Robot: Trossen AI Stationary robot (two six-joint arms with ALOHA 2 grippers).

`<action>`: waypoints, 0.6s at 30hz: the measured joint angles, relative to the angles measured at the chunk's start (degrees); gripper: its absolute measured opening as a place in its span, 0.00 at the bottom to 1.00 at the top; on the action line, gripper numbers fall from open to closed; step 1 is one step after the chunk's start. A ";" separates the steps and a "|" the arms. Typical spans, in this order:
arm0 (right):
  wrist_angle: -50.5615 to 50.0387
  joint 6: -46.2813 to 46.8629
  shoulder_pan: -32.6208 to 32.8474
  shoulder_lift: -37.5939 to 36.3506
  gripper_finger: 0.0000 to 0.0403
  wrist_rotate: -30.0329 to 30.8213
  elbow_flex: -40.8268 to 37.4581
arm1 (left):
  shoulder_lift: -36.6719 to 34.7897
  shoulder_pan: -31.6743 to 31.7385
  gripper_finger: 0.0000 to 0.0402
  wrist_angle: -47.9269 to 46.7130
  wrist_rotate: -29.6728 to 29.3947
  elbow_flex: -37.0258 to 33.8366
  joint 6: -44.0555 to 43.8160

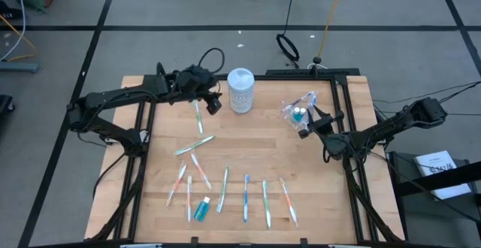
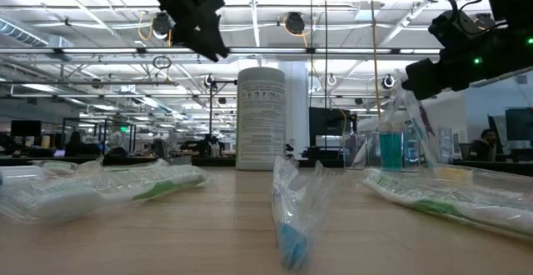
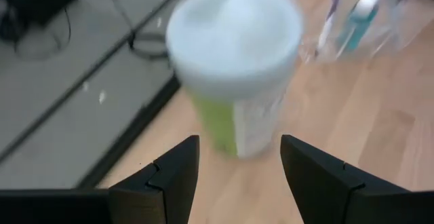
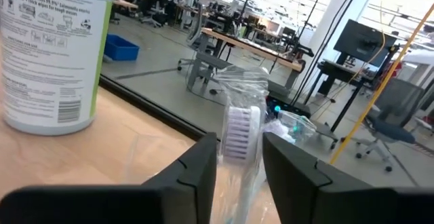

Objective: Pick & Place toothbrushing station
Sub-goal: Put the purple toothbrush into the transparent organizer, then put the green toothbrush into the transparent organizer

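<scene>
Two arms were over your table. Your left gripper (image 1: 213, 102) hung above the wood at the far left, just beside the white canister (image 1: 241, 89), its fingers (image 3: 169, 180) about half open with nothing between them; the wrist view looked straight past them at the canister's lid.

Your right gripper (image 1: 314, 125) sat at the far right, at the clear plastic cup (image 1: 300, 113). The cup stood upright on the wood with two small teal bottles and a wrapped toothbrush (image 4: 241, 132) in it. In the right wrist view the brush's white bristled head showed in the narrow gap between the fingers (image 4: 196, 166), which stood a little apart; you could not tell whether they touched the wrapper.

Most of the toothbrushes (image 1: 246, 197) lay wrapped on the near half of the table, spread in a loose row, and one more teal bottle (image 1: 202, 209) lay among them near the front edge.
</scene>
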 joint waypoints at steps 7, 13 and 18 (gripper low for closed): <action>3.34 -0.06 0.00 0.00 0.39 0.02 0.00 | 0.00 0.29 0.53 -11.41 -4.08 0.00 -12.25; 14.98 -5.69 0.11 0.00 0.41 -0.04 0.00 | 0.02 0.22 0.53 -10.83 -7.04 -5.64 -22.60; 18.42 -7.08 0.13 0.00 0.39 -0.09 0.00 | 0.02 0.51 0.53 -1.71 -7.91 -14.54 -29.39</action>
